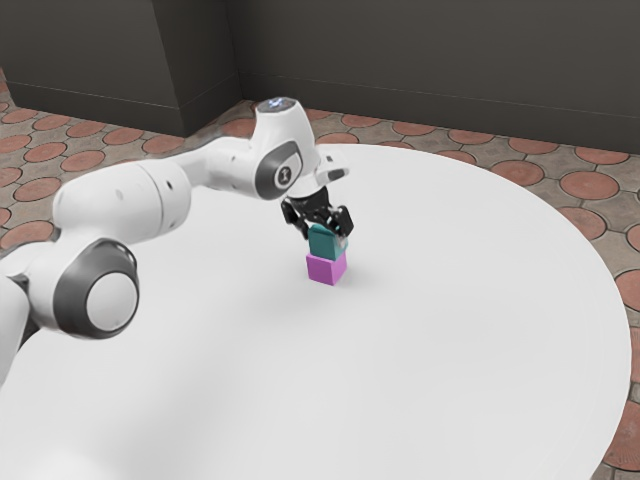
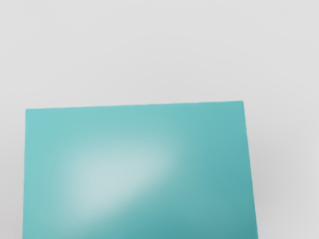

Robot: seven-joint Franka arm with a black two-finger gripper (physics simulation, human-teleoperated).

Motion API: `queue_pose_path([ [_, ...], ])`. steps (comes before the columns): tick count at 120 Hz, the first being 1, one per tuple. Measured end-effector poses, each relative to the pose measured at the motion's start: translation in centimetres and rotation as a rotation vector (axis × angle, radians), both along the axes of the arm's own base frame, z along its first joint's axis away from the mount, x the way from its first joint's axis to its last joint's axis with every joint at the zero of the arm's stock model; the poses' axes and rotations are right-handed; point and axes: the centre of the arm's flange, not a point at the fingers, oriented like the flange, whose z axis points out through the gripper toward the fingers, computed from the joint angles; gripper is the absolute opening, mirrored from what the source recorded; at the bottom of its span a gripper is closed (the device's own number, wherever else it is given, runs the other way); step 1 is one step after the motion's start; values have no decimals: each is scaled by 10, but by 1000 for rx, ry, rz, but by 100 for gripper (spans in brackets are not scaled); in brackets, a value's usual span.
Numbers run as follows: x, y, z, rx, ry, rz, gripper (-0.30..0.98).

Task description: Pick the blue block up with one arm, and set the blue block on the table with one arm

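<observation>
Exterior view, left to right: a white, seven-joint robot arm with dark grey joint bands [image 1: 120,205] enters at the left edge and extends over the table; at its end, the black two-finger gripper [image 1: 325,237] points downward at the teal-blue, smooth cube-shaped block [image 1: 324,243]; jaw state: the pictures do not show whether the jaws are wide, narrow or clamped on this block, so it cannot be told; the teal-blue block is located on top of the magenta cube-shaped block [image 1: 325,268], which stands on the round, white, smooth-topped table [image 1: 480,300]; the table extends to the right; beyond its rim lies the floor of round reddish tiles in grey stone [image 1: 590,185]; in the wrist view, the teal-blue block's glossy top face is directly ahead of the camera, above the white surface.
</observation>
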Motion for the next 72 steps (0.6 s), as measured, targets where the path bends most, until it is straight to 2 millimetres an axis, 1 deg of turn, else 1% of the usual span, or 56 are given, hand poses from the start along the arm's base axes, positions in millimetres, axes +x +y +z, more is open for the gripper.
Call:
queue_pose_path([
  [8, 1, 1, -3, 1, -3, -1, 63],
  [24, 1, 3, -4, 3, -9, 0, 52],
  [35, 3, 5, -9, 4, -21, 2, 45],
  [47, 5, 6, -13, 5, -41, 4, 41],
  [64, 7, 13, -10, 16, -62, 13, 39],
  [72, 7, 16, -1, 23, -67, 17, 38],
])
